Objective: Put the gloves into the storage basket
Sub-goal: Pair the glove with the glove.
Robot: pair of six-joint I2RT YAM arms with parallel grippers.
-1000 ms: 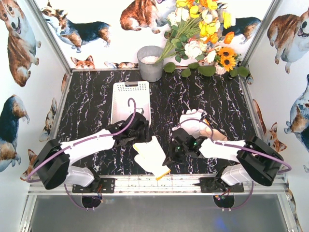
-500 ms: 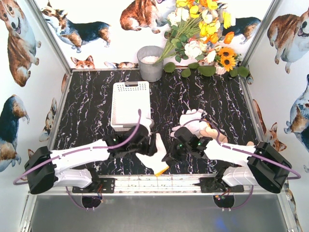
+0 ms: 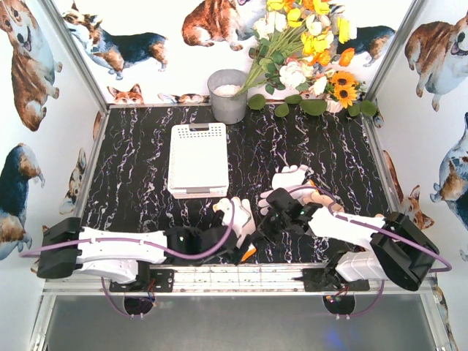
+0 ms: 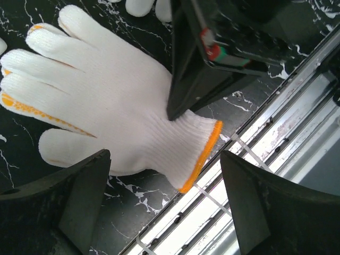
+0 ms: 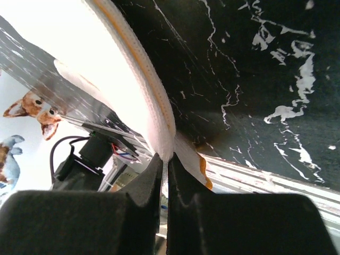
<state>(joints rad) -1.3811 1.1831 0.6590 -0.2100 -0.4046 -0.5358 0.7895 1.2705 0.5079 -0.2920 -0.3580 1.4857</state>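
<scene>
A white knit glove (image 3: 238,216) with an orange cuff lies near the table's front edge. It shows palm-down in the left wrist view (image 4: 106,101). My right gripper (image 3: 257,225) is shut on its edge near the cuff and pinches a fold of it (image 5: 164,158). My left gripper (image 3: 228,243) is open and empty, with its jaws wide apart just in front of the cuff (image 4: 170,212). More gloves lie behind the right gripper: a white one (image 3: 291,178) and a beige one (image 3: 322,197). The white storage basket (image 3: 174,161) stands left of centre.
A grey metal bucket (image 3: 228,95) stands at the back, with a flower bunch (image 3: 307,51) to its right. The metal rail (image 4: 249,159) of the table's front edge runs right by the glove's cuff. Corgi-print walls close in the sides.
My left gripper has swung from beside the basket down to the front edge by the glove's cuff. The right gripper is still shut on the glove, which has bunched up and shifted a little away from the edge.
</scene>
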